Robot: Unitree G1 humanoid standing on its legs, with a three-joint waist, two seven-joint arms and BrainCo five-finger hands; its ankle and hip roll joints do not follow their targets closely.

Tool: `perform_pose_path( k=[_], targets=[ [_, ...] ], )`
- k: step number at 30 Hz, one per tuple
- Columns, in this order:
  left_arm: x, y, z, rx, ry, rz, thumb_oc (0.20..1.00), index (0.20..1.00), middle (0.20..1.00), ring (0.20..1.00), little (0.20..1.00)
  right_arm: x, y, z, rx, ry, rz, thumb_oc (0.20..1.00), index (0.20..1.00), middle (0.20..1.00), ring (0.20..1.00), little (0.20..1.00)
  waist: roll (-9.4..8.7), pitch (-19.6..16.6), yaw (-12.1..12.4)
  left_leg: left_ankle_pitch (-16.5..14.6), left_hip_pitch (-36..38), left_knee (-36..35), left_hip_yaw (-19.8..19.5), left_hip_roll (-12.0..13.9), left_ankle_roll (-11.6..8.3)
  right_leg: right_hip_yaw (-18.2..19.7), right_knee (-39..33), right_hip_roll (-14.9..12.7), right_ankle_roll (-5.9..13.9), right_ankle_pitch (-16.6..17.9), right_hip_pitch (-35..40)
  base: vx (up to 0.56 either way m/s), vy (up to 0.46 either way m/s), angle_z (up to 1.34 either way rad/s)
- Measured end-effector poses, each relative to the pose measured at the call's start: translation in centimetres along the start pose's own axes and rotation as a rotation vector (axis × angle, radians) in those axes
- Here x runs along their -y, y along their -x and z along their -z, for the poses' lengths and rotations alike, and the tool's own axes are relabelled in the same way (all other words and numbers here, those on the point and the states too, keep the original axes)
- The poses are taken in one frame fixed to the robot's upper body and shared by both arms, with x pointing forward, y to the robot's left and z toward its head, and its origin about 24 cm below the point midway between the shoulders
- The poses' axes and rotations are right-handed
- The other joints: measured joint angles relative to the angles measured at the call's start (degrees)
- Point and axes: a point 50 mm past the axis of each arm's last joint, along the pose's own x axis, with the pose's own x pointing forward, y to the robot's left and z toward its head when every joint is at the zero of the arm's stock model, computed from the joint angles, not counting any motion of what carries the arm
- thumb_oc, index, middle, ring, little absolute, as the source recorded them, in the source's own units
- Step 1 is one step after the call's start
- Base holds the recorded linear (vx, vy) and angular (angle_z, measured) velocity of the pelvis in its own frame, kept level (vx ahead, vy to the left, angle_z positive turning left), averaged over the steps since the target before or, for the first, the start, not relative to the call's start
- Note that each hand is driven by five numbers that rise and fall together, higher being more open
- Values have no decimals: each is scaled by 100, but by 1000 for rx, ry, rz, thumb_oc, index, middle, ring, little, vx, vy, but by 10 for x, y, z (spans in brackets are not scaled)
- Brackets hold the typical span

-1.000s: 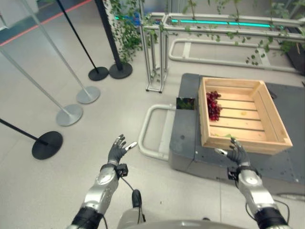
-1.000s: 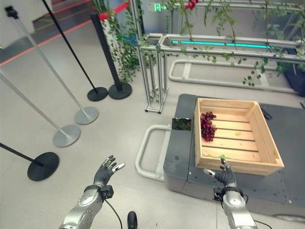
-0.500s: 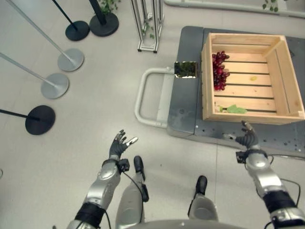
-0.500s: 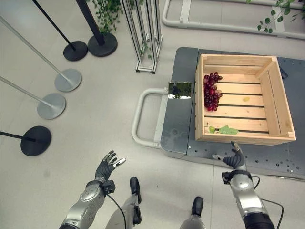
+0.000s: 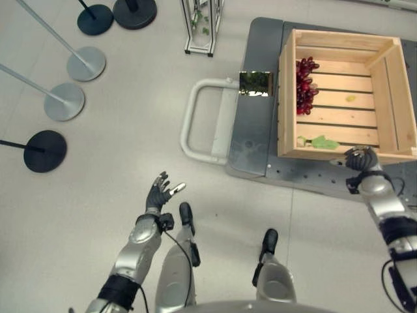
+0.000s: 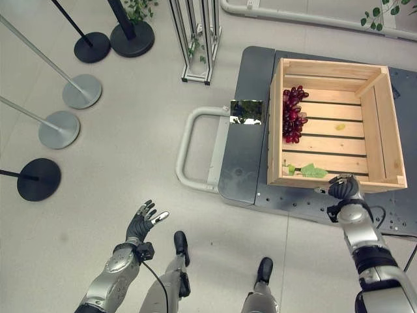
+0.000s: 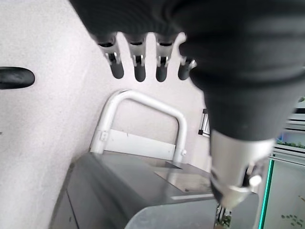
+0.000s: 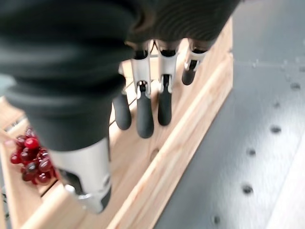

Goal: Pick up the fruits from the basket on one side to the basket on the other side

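A wooden crate (image 5: 399, 99) stands on a dark grey cart (image 5: 260, 140) ahead on my right. A bunch of red grapes (image 5: 304, 85) lies against the crate's left wall. A green leafy piece (image 5: 319, 141) rests by the near wall, and a small yellowish bit (image 5: 350, 98) lies on the slats. My right hand (image 5: 361, 158) is at the crate's near wall, open, its fingers (image 8: 144, 114) pointing over the rim and holding nothing; the grapes (image 8: 31, 155) lie beyond. My left hand (image 5: 158, 193) hangs open over the floor, far left of the cart.
The cart's white loop handle (image 5: 195, 124) sticks out to the left, also seen from the left wrist as the handle (image 7: 143, 102). A small shiny square panel (image 5: 255, 83) sits on the cart beside the crate. Several round stanchion bases (image 5: 44, 150) and a metal frame (image 5: 201, 26) stand at the back left.
The camera has tilted further down, so the whole scene has shifted. My right hand has moved forward and right, up to the crate's near wall. The left hand stays open.
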Motion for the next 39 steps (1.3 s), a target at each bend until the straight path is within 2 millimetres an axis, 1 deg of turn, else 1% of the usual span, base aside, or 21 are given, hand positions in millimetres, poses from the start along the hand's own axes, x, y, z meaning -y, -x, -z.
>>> perform_pose_path(
  k=[4, 6, 10, 12, 15, 16, 17, 18, 19, 20, 21, 23, 26, 29, 30, 33, 35, 36, 37, 38, 39],
  targets=[
    [-1, 0, -1, 4, -3, 0, 1000, 1000, 1000, 1000, 1000, 26, -3, -1, 11, 26, 24, 1000, 1000, 1000, 1000, 1000, -40, 73, 27, 2, -12, 4, -7, -3, 3, -3, -1, 0, -2, 7, -4, 33, 28, 1],
    [0, -1, -3, 8, -4, 2, 1000, 1000, 1000, 1000, 1000, 41, -6, -7, 34, 34, 53, 1000, 1000, 1000, 1000, 1000, -57, 81, 27, 2, -14, 8, -9, -2, 3, -4, -1, 1, -2, 7, -4, 27, 36, 0],
    [2, -5, -8, 26, -7, 10, 1000, 1000, 1000, 1000, 1000, 49, -10, -20, 63, -2, 68, 1000, 1000, 1000, 1000, 1000, -117, 125, 10, -6, -24, 62, -27, 5, 12, -7, 73, -1, -6, 7, -7, 12, 43, 2],
    [4, -7, -13, 40, -8, 17, 1000, 1000, 1000, 1000, 1000, 49, -10, -25, 74, -29, 65, 1000, 1000, 1000, 1000, 1000, -119, 128, 10, -23, -21, 87, -38, 8, 35, -12, 254, -23, -8, 4, -69, 17, 73, 3],
    [3, -9, -18, 56, -13, 17, 1000, 1000, 1000, 1000, 1000, 47, -8, -40, 140, -67, 45, 1000, 1000, 1000, 1000, 1000, -121, 147, -28, -75, -16, 148, -23, -2, 121, 37, 771, -126, -11, -1, -313, 39, 54, -2],
    [1, -11, -22, 70, -22, 16, 1000, 1000, 1000, 1000, 1000, 43, -2, -48, 200, -67, 26, 1000, 1000, 1000, 1000, 1000, -176, 176, -20, -100, -3, 197, -21, -47, 167, 90, 973, -206, -13, -1, -379, 52, 55, 2],
    [1, -12, -24, 76, -27, 17, 1000, 1000, 1000, 1000, 1000, 43, 1, -50, 220, -74, 22, 1000, 1000, 1000, 1000, 1000, -196, 185, -38, -110, 1, 201, -22, -59, 182, 100, 1008, -220, -13, 1, -387, 65, 69, 10],
    [1, -13, -29, 93, -22, 17, 1000, 1000, 1000, 1000, 1000, 45, 16, -49, 287, -131, 16, 1000, 1000, 1000, 1000, 1000, -244, 211, 0, -111, -3, 208, -31, -94, 199, 105, 1035, -251, -14, 0, -375, 58, 36, 14],
    [-2, -13, -29, 94, -16, 4, 1000, 1000, 1000, 1000, 1000, 45, 21, -52, 327, -151, 9, 1000, 1000, 1000, 1000, 1000, -274, 219, -5, -100, 1, 210, -36, -109, 217, 111, 1041, -269, -13, 1, -364, 39, 34, 9],
    [-7, -13, -30, 97, -18, -13, 1000, 1000, 1000, 1000, 1000, 45, 28, -52, 361, -186, 4, 1000, 1000, 1000, 1000, 1000, -362, 227, 16, -104, 15, 215, -22, -135, 233, 102, 1048, -299, -15, 3, -357, 56, 37, 3],
    [-11, -13, -31, 100, -18, -23, 1000, 1000, 1000, 1000, 1000, 46, 29, -48, 359, -199, 11, 1000, 1000, 1000, 1000, 1000, -433, 233, 0, -107, 17, 237, -23, -143, 241, 108, 1047, -309, -20, 6, -342, 0, 0, 0],
    [-14, -13, -34, 105, -35, -26, 1000, 1000, 1000, 1000, 1000, 48, 26, -37, 311, -196, 21, 1000, 1000, 1000, 1000, 1000, -552, 223, -10, -111, 30, 285, -26, -146, 249, 107, 1030, -313, -21, 7, -291, 0, 0, 0],
    [-11, -16, -37, 113, -47, -10, 1000, 1000, 1000, 1000, 1000, 52, 19, -32, 265, -201, 46, 1000, 1000, 1000, 1000, 1000, -653, 200, -10, -126, 49, 309, -21, -143, 265, 110, 1026, -315, -21, 7, -282, -17, 11, -7],
    [-6, -17, -38, 115, -55, 11, 1000, 1000, 1000, 1000, 1000, 55, 11, -33, 235, -187, 55, 1000, 1000, 1000, 1000, 1000, -671, 190, -17, -142, 28, 393, 3, -118, 283, 111, 1026, -308, -19, 6, -284, -15, 15, -7],
    [-5, -17, -38, 115, -60, 19, 1000, 1000, 1000, 1000, 1000, 52, 7, -35, 218, -160, 43, 1000, 1000, 1000, 1000, 1000, -675, 188, -19, -146, 1, 427, -7, -111, 281, 110, 1037, -308, -19, 4, -295, -31, 36, -5],
    [-2, -17, -38, 115, -66, 33, 1000, 1000, 1000, 1000, 1000, 43, 3, -45, 227, -104, -1, 1000, 1000, 1000, 1000, 1000, -674, 188, -10, -146, -109, 452, -19, -81, 280, 120, 1161, -311, -23, 2, -464, -36, 0, -6],
    [-1, -17, -38, 111, -70, 37, 1000, 1000, 1000, 1000, 1000, 36, 0, -55, 240, -76, -31, 1000, 1000, 1000, 1000, 1000, -673, 189, -9, -145, -166, 404, -42, -79, 281, 314, 1375, -304, -34, -6, -689, -12, -19, -7],
    [1, -17, -37, 107, -73, 42, 1000, 1000, 1000, 1000, 1000, 30, -2, -62, 250, -43, -57, 1000, 1000, 1000, 1000, 1000, -658, 198, 3, -97, -137, 277, -125, -75, 349, 608, 1776, -275, -43, -16, -983, 4, -62, -22],
    [1, -17, -36, 106, -73, 43, 1000, 1000, 1000, 1000, 1000, 27, -2, -68, 263, -28, -67, 1000, 1000, 1000, 1000, 1000, -638, 210, 18, -35, -123, 179, -245, -53, 421, 798, 2043, -227, -31, -67, -1237, 47, -117, -15],
    [0, -17, -36, 107, -76, 41, 1000, 1000, 1000, 1000, 1000, 24, -1, -69, 273, -11, -75, 1000, 1000, 1000, 1000, 1000, -611, 229, 35, 5, -140, 121, -306, 38, 455, 901, 2053, -58, -30, -337, -1389, 53, -87, -3],
    [0, -17, -37, 108, -76, 40, 1000, 1000, 1000, 1000, 1000, 24, -1, -70, 275, -13, -74, 1000, 1000, 1000, 1000, 1000, -621, 229, 49, 20, -162, 94, -294, 51, 452, 874, 1815, 99, -59, -426, -1393, 118, -140, 47]
  ],
)
